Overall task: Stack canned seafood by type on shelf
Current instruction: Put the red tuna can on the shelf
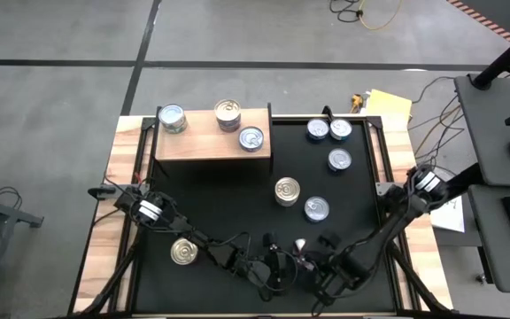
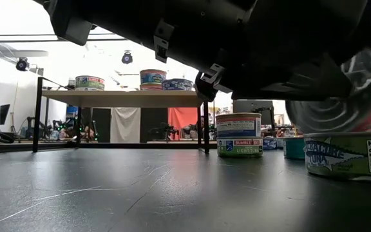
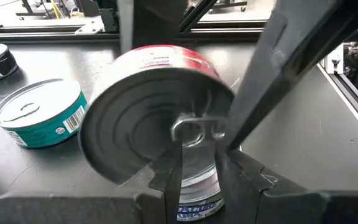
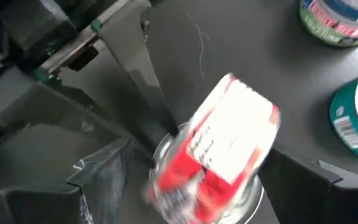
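Note:
A red-and-white labelled can [image 1: 299,244] with a silver pull-tab top is off the table near its near edge, tipped on its side and blurred [image 2: 340,96]. My right gripper [image 4: 210,186] is shut on this can [image 4: 229,143]. My left gripper [image 3: 199,168] faces the can's top [image 3: 148,99] with its fingers a narrow gap apart just below the pull tab; I cannot tell whether they touch. The wooden shelf [image 1: 197,146] at the far left carries three groups of cans, one silver-topped [image 1: 251,138]. Several more cans stand on the black mat, one gold-topped [image 1: 287,190]. My right gripper has the can between its two fingers, lifted clear and tipped on its side. One finger [image 3: 272,74] lies slanting across the silver top [image 3: 225,134] beside the pull tab. The other finger's contact is hidden behind the can.
A teal-labelled can [image 3: 39,115] stands on the mat just beyond the held one, and a tuna can [image 2: 346,154] shows below it in the low view. Another gold-topped can [image 1: 184,252] stands beside the left arm. Both arms crowd the near middle of the table.

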`<state>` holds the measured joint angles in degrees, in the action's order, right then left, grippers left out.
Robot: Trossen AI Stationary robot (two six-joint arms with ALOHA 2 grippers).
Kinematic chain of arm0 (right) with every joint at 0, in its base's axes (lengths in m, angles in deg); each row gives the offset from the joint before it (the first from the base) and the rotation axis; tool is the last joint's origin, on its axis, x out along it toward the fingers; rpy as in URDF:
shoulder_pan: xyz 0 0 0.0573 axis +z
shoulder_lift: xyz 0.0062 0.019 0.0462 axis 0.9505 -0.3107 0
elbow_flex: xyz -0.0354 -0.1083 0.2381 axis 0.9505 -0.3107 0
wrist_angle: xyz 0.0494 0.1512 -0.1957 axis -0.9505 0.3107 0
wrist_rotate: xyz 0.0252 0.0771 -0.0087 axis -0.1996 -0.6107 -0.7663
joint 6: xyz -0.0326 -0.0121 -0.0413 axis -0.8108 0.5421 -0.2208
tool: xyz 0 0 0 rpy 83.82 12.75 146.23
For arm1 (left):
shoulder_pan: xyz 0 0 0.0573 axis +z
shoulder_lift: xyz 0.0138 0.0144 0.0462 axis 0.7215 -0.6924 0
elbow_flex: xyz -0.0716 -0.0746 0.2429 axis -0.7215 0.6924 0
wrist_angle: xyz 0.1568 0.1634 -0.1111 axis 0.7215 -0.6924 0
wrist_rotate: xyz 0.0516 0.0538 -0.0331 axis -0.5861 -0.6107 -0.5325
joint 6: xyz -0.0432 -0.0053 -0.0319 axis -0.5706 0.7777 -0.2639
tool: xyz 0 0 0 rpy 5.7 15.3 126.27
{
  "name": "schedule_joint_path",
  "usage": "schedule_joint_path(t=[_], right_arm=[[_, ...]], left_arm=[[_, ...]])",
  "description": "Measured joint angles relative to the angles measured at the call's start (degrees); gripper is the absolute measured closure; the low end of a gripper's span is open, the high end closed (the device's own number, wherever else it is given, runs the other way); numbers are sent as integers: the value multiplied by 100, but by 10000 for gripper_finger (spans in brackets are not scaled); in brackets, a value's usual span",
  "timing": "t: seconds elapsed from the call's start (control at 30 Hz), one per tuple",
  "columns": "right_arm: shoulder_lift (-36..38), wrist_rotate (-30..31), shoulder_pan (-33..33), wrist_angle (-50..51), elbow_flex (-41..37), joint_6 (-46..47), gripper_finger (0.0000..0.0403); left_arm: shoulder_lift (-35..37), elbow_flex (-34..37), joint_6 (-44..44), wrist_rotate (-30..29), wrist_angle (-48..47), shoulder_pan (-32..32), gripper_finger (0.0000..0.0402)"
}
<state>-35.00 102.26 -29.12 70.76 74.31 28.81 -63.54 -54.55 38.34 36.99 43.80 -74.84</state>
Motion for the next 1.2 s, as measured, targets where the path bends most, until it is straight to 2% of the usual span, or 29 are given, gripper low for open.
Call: schedule_joint_path(t=[0.23, 0.33, 0.43, 0.63, 0.87, 1.07, 1.2], right_arm=[[10, 33, -19, 87, 138, -92, 109], [13, -9, -30, 159, 129, -75, 130], [-7, -93, -34, 264, 120, -103, 169], [-23, -90, -30, 336, 89, -360, 276], [190, -44, -19, 531, 89, -842, 273], [812, 579, -42, 657, 50, -1189, 273], [1211, 884, -136, 12, -119, -1811, 273]], left_arm=[[2, -2, 2, 50, -27, -2, 320], [2, -2, 91, 50, -32, -1, 320], [2, -2, 122, 50, -14, -4, 320], [2, -2, 148, 50, -38, -20, 320], [197, -2, 563, 25, -223, -206, 320], [707, 0, 825, -356, -1111, -454, 320], [1149, 241, 1334, -266, -1170, -598, 324]])
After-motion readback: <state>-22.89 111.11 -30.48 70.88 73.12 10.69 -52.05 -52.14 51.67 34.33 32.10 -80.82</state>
